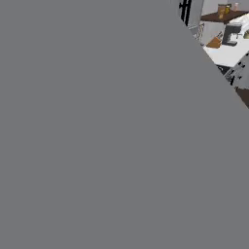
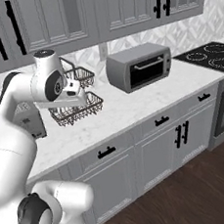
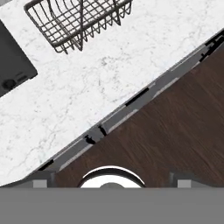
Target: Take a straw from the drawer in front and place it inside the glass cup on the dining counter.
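A row of grey drawers with black bar handles runs under the marble worktop, all shut; the nearest drawer (image 2: 107, 153) is just right of the arm. From above, in the hand view, the drawer fronts (image 3: 139, 97) appear as a thin grey band between worktop and wooden floor. My gripper (image 3: 114, 179) points down over that edge, its two fingertips (image 3: 42, 179) far apart with nothing between them. In the right base view the hand (image 2: 75, 91) hangs high in front of the wire baskets. The straw is hidden. The glass cup and dining counter are out of view.
On the worktop stand wire baskets (image 2: 77, 108), a toaster oven (image 2: 139, 67) and a dark toaster (image 3: 11, 65). A black cooktop (image 2: 210, 56) with an oven below lies at the right. Grey wall cabinets (image 2: 121, 7) hang above. A flat grey surface (image 1: 97, 146) blocks most of the left base view.
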Tool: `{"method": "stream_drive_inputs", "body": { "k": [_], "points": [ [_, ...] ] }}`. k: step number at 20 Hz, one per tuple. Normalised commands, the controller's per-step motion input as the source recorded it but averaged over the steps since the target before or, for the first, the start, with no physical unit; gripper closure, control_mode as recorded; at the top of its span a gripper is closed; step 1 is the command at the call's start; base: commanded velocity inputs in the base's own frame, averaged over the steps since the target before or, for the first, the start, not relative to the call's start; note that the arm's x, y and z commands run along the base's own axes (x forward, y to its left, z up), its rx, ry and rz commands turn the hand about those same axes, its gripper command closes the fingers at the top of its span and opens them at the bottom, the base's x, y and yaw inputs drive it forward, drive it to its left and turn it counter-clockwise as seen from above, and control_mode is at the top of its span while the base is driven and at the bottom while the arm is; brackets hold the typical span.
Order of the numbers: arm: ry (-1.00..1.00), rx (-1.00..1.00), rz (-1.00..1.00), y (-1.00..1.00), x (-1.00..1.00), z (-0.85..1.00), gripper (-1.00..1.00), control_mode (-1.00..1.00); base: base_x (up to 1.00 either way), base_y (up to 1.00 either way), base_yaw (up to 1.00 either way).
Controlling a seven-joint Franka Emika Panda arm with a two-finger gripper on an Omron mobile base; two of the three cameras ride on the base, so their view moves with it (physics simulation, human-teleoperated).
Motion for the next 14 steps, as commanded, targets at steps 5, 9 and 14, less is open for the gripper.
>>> {"method": "stream_drive_inputs", "body": {
  "k": [5, 9, 14],
  "points": [
    [0.00, 0.00, 0.00, 0.00, 0.00, 0.00, -1.00, 1.00, 0.06, 0.36, -0.32],
    [0.00, 0.07, -0.01, 0.02, 0.12, -0.36, -1.00, -1.00, 0.08, 0.20, -0.11],
    [-0.02, 0.49, 0.01, -0.56, 0.10, -1.00, -1.00, -1.00, 0.00, 0.00, 0.00]
  ]
}}
